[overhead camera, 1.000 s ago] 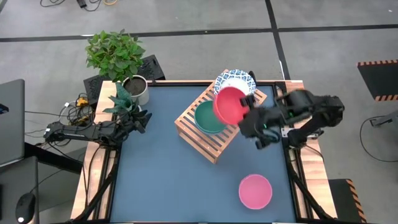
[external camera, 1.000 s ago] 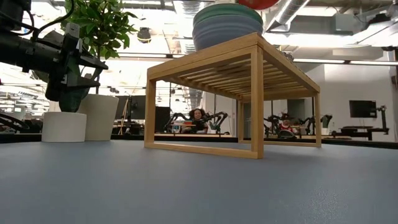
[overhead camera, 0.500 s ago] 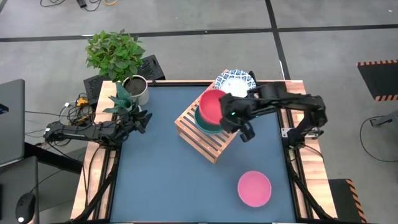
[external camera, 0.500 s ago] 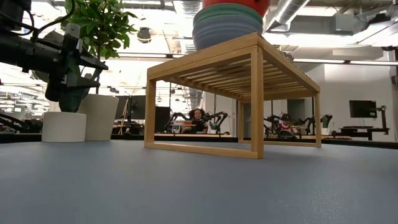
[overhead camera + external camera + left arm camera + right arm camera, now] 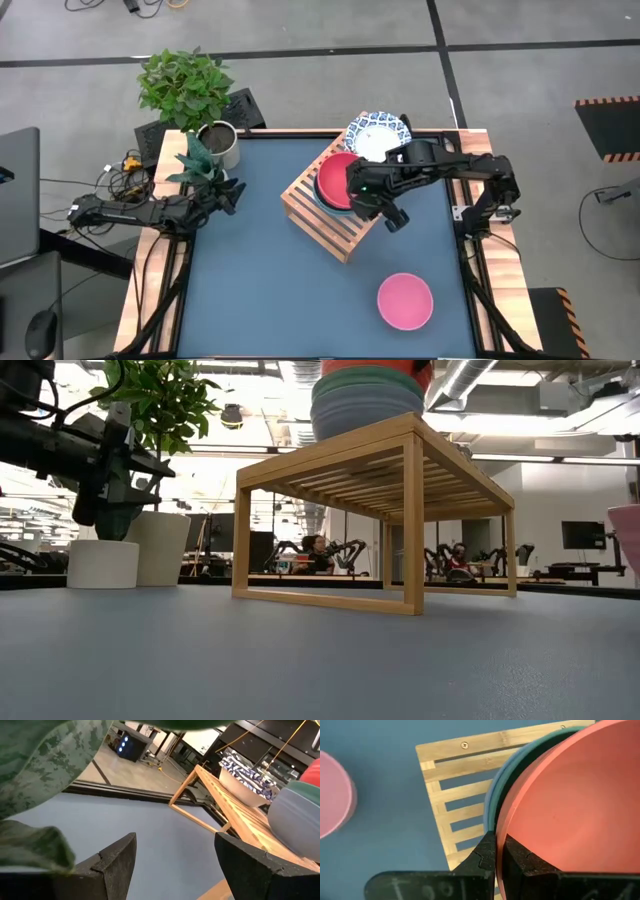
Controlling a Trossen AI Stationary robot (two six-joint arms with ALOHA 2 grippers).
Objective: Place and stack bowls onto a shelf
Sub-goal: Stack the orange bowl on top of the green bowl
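On the wooden shelf, a red bowl sits in a green bowl that rests in a blue one, and the right gripper pinches the red bowl's rim tight. A blue-and-white patterned bowl sits on the shelf's far end, and a pink bowl lies alone on the blue table. Off by the potted plants, the left gripper waits with its fingers apart, holding nothing.

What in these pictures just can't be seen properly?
- Lower bowls in the stack: the red bowl covers them from above; only their green and blue edges show in the right wrist view.
- Top of the stack: cut off by the low view's upper edge.
- Pink bowl: only a sliver at the low view's right edge.
- Patterned bowl: partly hidden by the right arm from above.
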